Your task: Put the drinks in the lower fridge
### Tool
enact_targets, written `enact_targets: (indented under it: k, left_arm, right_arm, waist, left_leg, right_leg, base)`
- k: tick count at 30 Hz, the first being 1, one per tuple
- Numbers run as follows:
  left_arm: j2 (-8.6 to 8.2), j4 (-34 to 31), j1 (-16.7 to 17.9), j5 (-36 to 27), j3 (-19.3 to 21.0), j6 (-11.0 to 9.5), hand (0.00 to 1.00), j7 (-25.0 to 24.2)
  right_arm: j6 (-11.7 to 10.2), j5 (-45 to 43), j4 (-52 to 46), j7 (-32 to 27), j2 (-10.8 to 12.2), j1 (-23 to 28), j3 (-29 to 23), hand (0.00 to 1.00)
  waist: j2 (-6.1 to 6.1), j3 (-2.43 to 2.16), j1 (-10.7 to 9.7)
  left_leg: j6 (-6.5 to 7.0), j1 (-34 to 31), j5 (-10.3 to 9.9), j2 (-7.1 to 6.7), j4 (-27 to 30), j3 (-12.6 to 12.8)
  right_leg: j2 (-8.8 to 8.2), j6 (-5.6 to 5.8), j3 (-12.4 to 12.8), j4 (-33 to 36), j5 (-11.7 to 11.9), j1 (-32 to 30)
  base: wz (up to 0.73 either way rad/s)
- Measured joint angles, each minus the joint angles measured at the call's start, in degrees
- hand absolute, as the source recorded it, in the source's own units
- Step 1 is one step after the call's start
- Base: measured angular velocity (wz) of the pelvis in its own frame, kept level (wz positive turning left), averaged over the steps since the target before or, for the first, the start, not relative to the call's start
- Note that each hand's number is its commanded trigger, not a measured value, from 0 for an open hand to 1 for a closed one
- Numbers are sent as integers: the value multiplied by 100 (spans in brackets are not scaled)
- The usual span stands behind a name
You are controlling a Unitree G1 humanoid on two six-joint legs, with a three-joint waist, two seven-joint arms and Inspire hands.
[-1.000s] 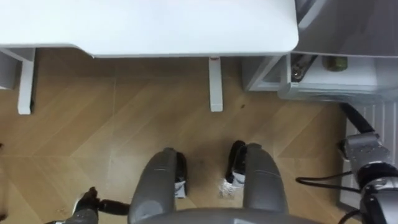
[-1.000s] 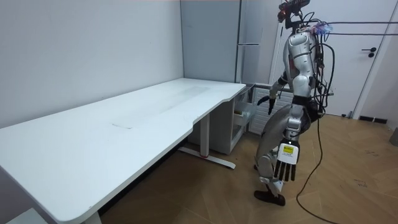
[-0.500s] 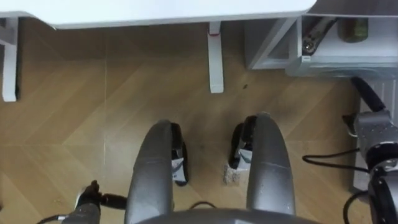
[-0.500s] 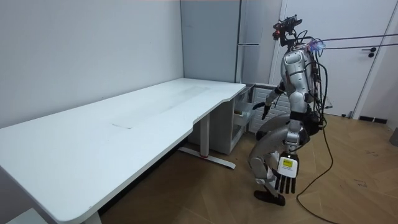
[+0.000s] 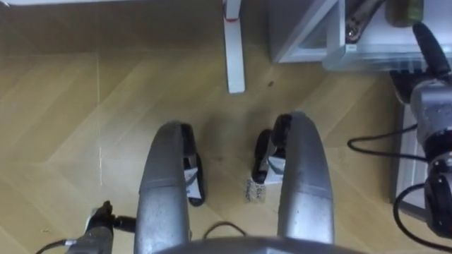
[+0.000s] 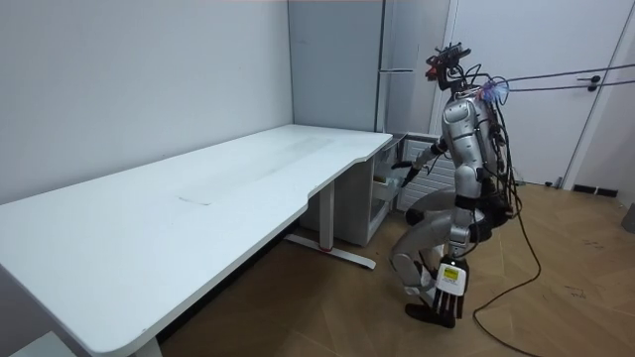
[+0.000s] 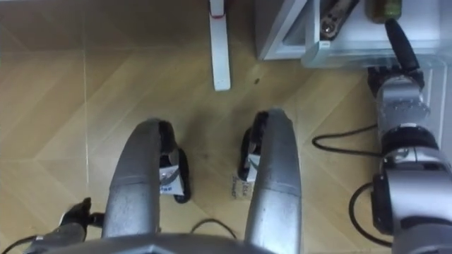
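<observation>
I crouch with bent knees before the tall grey fridge (image 6: 397, 59), beside the white desk. Its lower compartment (image 5: 367, 51) stands open at the upper right of the eye views. An olive-green drink (image 7: 385, 8) lies inside it at the top edge. My right hand (image 7: 400, 44) reaches up to the compartment's front rim with straight fingers and holds nothing; the room view has it at the drawer (image 6: 403, 169). Hanging low by my left shin, my left hand (image 6: 448, 286) is open with fingers pointing down, and also appears at the lower left (image 5: 99, 224).
The long white desk (image 6: 198, 198) fills the room view's left. Its white leg (image 5: 232, 42) stands on the wood floor just left of the fridge compartment. A white door (image 6: 595, 89) is behind me at the room view's right.
I have sunk deeper into the knee bend. My right hand has moved forward to the open compartment and my left hand has dropped nearer the floor. The eye views have shifted with my body.
</observation>
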Motion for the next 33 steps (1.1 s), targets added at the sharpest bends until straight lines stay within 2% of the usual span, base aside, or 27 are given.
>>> enact_targets:
  k: [5,11,15,17,21,23,25,27,28,30,33]
  left_arm:
    - [20,-136,51,40,163,-9,0,0]
    - [169,-290,306,36,248,-30,0,-73]
    - [177,-285,362,35,384,-50,0,-216]
    - [173,-286,398,26,386,-109,0,-253]
    - [177,-289,457,-18,387,-140,0,-265]
    - [180,-289,504,-20,388,-191,0,-297]
    - [194,-290,644,-14,390,-300,0,-364]
    - [236,-255,840,-16,400,-349,0,-376]
    - [252,-235,880,-16,401,-357,0,-374]
    - [265,-157,981,-16,420,-380,0,-358]
    - [271,-144,1147,-1,530,-476,0,-332]
  right_arm:
    - [0,12,-8,-1,-64,-5,0,0]
    - [-102,124,-8,-6,-132,-24,-5,0]
    - [-298,143,-7,-6,-141,-52,-10,0]
    - [-323,143,3,-6,-153,-52,-24,0]
    - [-326,161,-11,-3,-157,-54,-53,0]
    - [-367,237,-13,-2,-157,-54,-51,0]
    - [-384,266,-13,-2,-171,-54,-52,0]
    - [-433,291,-10,-30,-180,-51,-64,0]
    - [-446,292,-10,-55,-180,-51,-65,0]
    - [-539,306,-37,-94,-207,-53,-58,0]
    - [-558,371,-253,-184,-148,-37,26,0]
  waist:
    - [-3,3,-8]
    - [-2,4,36]
    - [5,9,112]
    - [8,11,181]
    - [18,13,268]
    - [19,12,392]
    - [21,12,454]
    - [39,21,495]
    - [33,24,520]
    - [30,26,684]
    - [11,37,662]
  left_leg:
    - [45,-57,-80,-17,174,25]
    - [65,-44,-106,-24,193,114]
    - [54,-48,-101,-28,195,122]
    - [26,-43,-84,-17,178,107]
    - [-33,-26,-60,-24,117,48]
    - [-82,-19,-18,-26,29,-11]
    - [-90,18,13,-43,-46,-53]
    - [-107,96,90,-142,-170,-159]
    - [-90,133,100,-137,-200,-157]
    - [-112,273,128,-146,-365,-164]
    - [-166,448,222,-185,-627,-191]
  right_leg:
    - [-74,63,87,190,-69,-88]
    - [-130,74,143,255,-83,-124]
    - [-159,21,163,316,-122,-147]
    - [-141,-3,149,305,-130,-125]
    - [-169,-38,84,262,-152,-61]
    - [-209,-70,-19,164,-137,3]
    - [-245,-79,-86,90,-140,85]
    - [-329,-126,-180,11,-165,254]
    - [-337,-136,-190,-5,-171,298]
    - [-340,-146,-223,-136,-178,447]
    - [-354,-122,-297,-367,-160,651]
  base:
    - [2]
    - [2]
    - [3]
    - [0]
    - [6]
    - [0]
    - [10]
    - [25]
    - [19]
    - [5]
    - [2]
